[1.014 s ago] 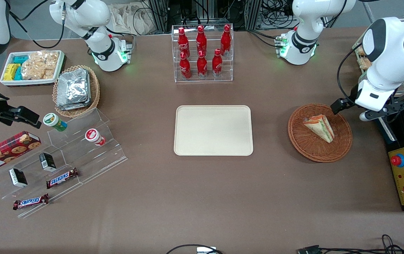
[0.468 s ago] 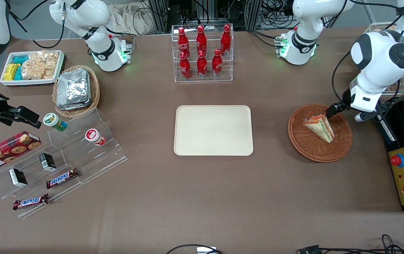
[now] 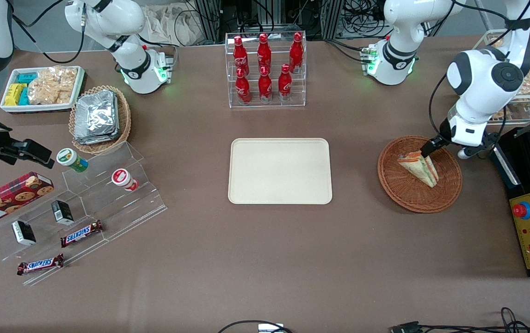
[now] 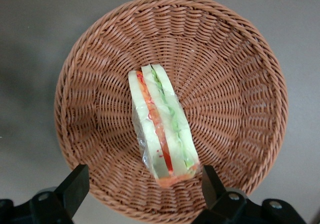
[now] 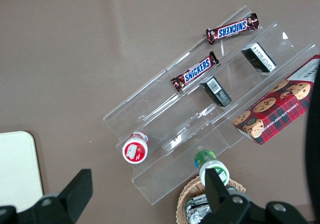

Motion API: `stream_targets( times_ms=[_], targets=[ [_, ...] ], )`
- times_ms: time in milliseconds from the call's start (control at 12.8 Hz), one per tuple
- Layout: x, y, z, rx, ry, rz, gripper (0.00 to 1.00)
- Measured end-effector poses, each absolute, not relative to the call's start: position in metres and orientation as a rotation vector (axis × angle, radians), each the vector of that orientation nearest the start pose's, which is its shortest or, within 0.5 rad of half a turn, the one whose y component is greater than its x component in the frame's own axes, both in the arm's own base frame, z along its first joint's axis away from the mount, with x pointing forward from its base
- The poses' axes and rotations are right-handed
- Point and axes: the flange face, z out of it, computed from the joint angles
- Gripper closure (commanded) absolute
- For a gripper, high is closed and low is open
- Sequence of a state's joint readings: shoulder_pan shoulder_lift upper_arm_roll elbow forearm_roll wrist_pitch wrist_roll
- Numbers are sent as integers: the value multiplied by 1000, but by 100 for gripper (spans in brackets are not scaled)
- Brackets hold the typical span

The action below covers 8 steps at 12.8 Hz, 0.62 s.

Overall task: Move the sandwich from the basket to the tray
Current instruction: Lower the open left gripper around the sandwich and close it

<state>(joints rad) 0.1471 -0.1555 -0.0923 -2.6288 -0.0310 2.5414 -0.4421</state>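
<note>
The sandwich (image 3: pixel 418 167) (image 4: pixel 160 129), a clear-wrapped wedge with green, orange and red layers, lies in the round brown wicker basket (image 3: pixel 399 194) (image 4: pixel 235 83). My left gripper (image 3: pixel 445 149) (image 4: pixel 144 186) hovers open above the basket's rim at the edge toward the working arm's end. Its two black fingers (image 4: pixel 75 188) stand wide apart, with the sandwich's thick end showing between them and nothing held. The cream tray (image 3: pixel 280 171) (image 5: pixel 15 169) lies flat at the table's middle, toward the parked arm from the basket, with nothing on it.
A clear rack of red bottles (image 3: pixel 265 69) stands farther from the camera than the tray. A black box with a red button (image 3: pixel 528 226) sits beside the basket at the working arm's end. Foil packets in a wicker basket (image 3: pixel 98 118) and an acrylic snack stand (image 3: pixel 84 203) lie toward the parked arm's end.
The left arm has come down lower at the basket. Its gripper now hangs over the basket's rim by the sandwich. The sandwich has not moved.
</note>
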Motion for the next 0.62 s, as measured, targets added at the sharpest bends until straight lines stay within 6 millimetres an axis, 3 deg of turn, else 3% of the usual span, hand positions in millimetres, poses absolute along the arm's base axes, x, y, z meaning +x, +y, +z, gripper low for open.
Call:
stream_targets(
  times_ms=[624],
  targets=[
    [435, 25, 258, -3046, -889, -166, 0]
  ],
)
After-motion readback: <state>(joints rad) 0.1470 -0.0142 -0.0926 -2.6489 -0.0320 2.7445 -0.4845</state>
